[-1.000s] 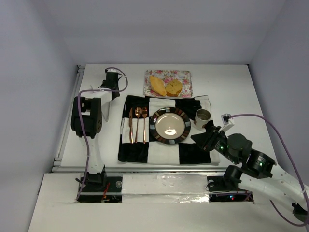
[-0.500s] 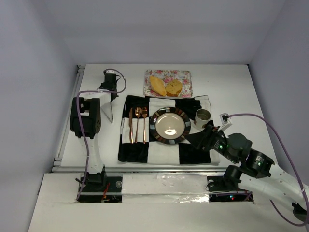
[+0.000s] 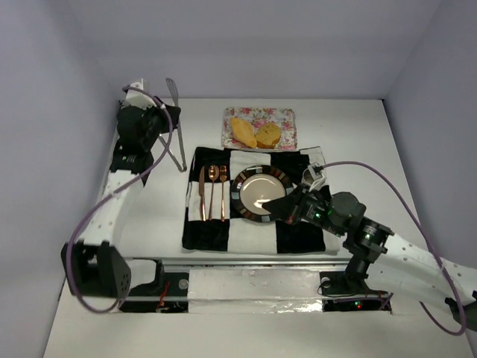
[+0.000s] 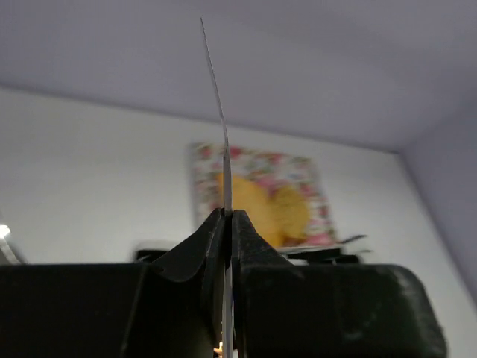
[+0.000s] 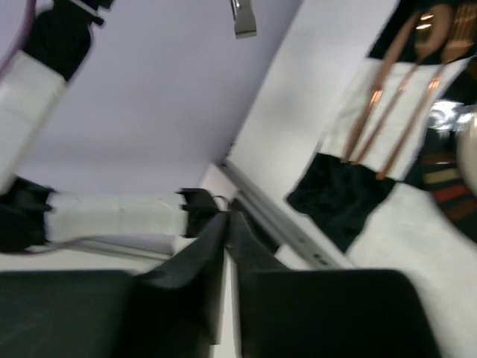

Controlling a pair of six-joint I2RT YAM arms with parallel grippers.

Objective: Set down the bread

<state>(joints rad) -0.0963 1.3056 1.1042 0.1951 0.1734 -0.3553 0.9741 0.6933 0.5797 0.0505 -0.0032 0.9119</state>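
Observation:
The two pieces of bread lie side by side on a floral tray [image 3: 286,118] at the back: a longer pale yellow wedge [image 3: 243,131] and a browner chunk [image 3: 269,134]. Both show blurred in the left wrist view, wedge [image 4: 252,203] and chunk [image 4: 292,212]. My left gripper [image 3: 171,121] is raised at the back left, left of the tray, shut on a thin metal utensil [image 3: 179,145] seen edge-on in its wrist view [image 4: 220,127]. My right gripper [image 3: 280,208] is slightly open and empty, low over the near right part of the plate [image 3: 240,195].
A black-and-white checked placemat [image 3: 298,233] holds the plate and copper cutlery [image 3: 212,192], which also shows in the right wrist view [image 5: 402,97]. The right arm and its cable cover the spot right of the plate. A rail runs along the table's near edge [image 5: 298,239].
The left arm has swung up and lifted the utensil off the table, its base now at far left. The right gripper has moved left, from the plate's right rim to further over the plate.

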